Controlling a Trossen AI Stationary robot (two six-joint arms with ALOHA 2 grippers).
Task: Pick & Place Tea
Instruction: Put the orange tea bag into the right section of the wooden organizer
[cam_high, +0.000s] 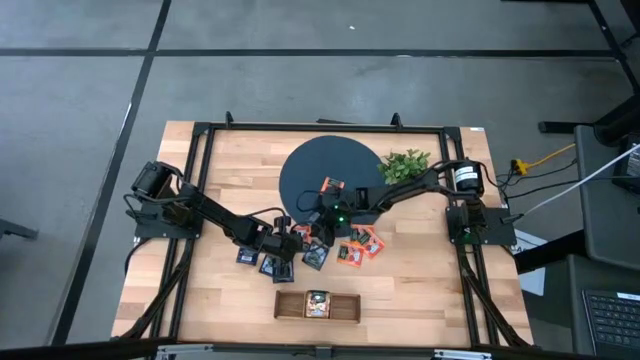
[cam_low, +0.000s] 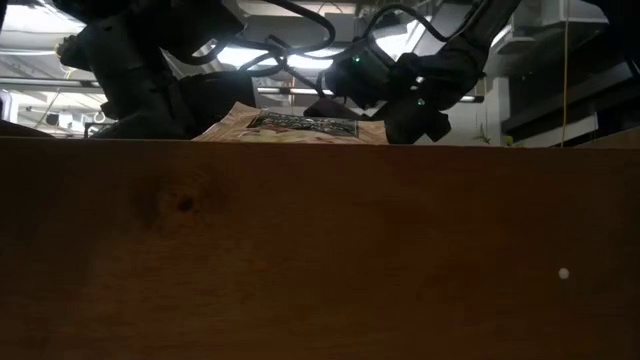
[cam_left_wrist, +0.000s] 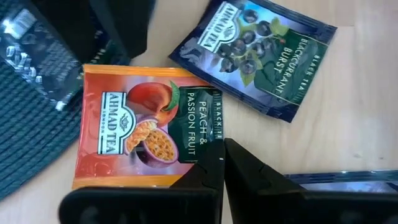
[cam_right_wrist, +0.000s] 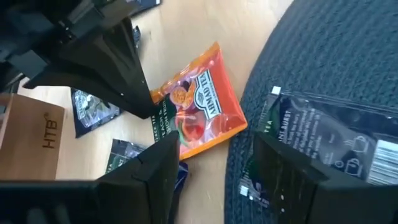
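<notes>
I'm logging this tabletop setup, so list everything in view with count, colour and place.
wooden table: one, light wood, under everything
round mat: one, dark, table's far middle
plant: one, green, beside the mat
wooden tray: one, brown, near edge, a sachet in its middle compartment
tea sachets: about a dozen, orange or dark, scattered between mat and tray
left gripper: shut on the peach sachet
right gripper: open, over the mat's edge

A light wooden table carries a round dark mat, a leafy green plant, a narrow wooden tray near the front edge — and tea sachets scattered mid-table
</notes>
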